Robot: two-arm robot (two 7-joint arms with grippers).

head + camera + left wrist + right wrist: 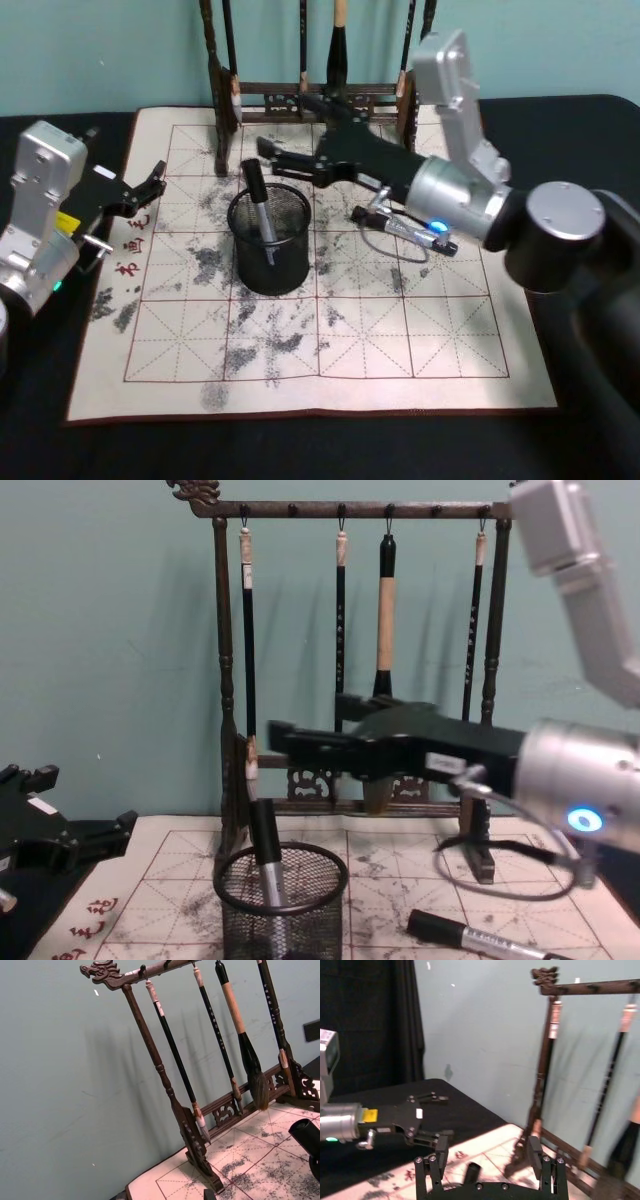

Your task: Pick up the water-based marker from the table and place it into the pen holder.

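The pen holder (270,262), a black mesh cup, stands mid-mat. One water-based marker (258,205) with a black cap and silver barrel leans inside it, its cap poking above the rim (266,845). My right gripper (283,122) hovers open just above and behind the holder, touching nothing. In the right wrist view its fingers (441,1149) are spread, with the marker's cap (472,1172) low between them. A second marker (402,226) lies flat on the mat to the holder's right (478,937). My left gripper (148,188) rests open at the mat's left edge.
A tall dark wooden brush rack (228,680) with several hanging brushes (240,1035) stands at the back of the ink-stained calligraphy mat (330,370). A thin cable loop (395,245) droops from the right arm over the second marker. Black tablecloth surrounds the mat.
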